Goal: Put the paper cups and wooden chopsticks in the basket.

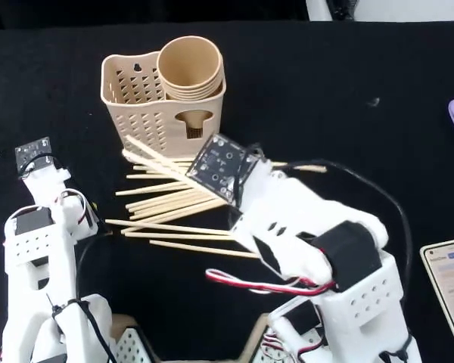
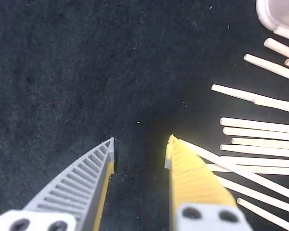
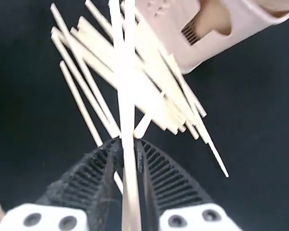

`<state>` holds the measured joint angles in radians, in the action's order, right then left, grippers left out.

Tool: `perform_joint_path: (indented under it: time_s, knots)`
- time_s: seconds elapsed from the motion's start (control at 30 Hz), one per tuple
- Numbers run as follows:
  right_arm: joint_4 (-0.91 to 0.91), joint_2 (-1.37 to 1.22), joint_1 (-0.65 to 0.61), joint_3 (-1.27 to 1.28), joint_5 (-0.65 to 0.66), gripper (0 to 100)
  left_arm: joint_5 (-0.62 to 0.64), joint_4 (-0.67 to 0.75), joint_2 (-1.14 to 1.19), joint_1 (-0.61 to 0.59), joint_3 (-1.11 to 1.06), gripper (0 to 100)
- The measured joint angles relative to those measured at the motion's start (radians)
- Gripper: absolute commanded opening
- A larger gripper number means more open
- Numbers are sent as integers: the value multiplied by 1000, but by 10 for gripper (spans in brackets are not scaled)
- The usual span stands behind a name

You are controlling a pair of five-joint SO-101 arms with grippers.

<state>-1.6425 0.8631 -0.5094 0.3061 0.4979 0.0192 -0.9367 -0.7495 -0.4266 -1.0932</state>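
On black worktop (image 1: 325, 91), in front of basket (image 1: 140, 121): loose chopsticks (image 1: 174, 203) scattered flat. Stacked paper cups (image 1: 191, 64) upright inside basket. Right hand (image 3: 127, 144) clamped on two sticks above the pile. Left hand (image 2: 140, 142) apart, empty, over bare worktop beside stick ends.

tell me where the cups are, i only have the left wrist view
Observer: The cups sit stacked inside the basket, at its right end in the high view.
Operator: is the right hand holding anything
Observer: Yes, the right hand is shut on two chopsticks.
Operator: where is that arm
Observer: Above the loose chopsticks, on the robot's side of the basket.
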Motion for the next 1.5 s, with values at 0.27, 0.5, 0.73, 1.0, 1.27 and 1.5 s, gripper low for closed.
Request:
perform_joint_path:
  time_s: [0.27, 0.5, 0.73, 1.0, 1.27, 1.5]
  knots:
    - [66, 0, 0, -28, -57, 11, 0, 0, 0, 0, 0, 180]
    - [66, 2, 0, -180, -117, 11, 0, 0, 0, 0, 0, 180]
    - [135, 2, 0, -230, -239, 11, 0, 0, 0, 0, 0, 180]
    - [465, 2, 0, -57, -425, 11, 0, 0, 0, 0, 0, 180]
    - [796, 2, 0, 121, -451, 11, 0, 0, 0, 0, 0, 180]
    - [1102, 0, -29, 296, -453, 11, 0, 0, 0, 0, 0, 180]
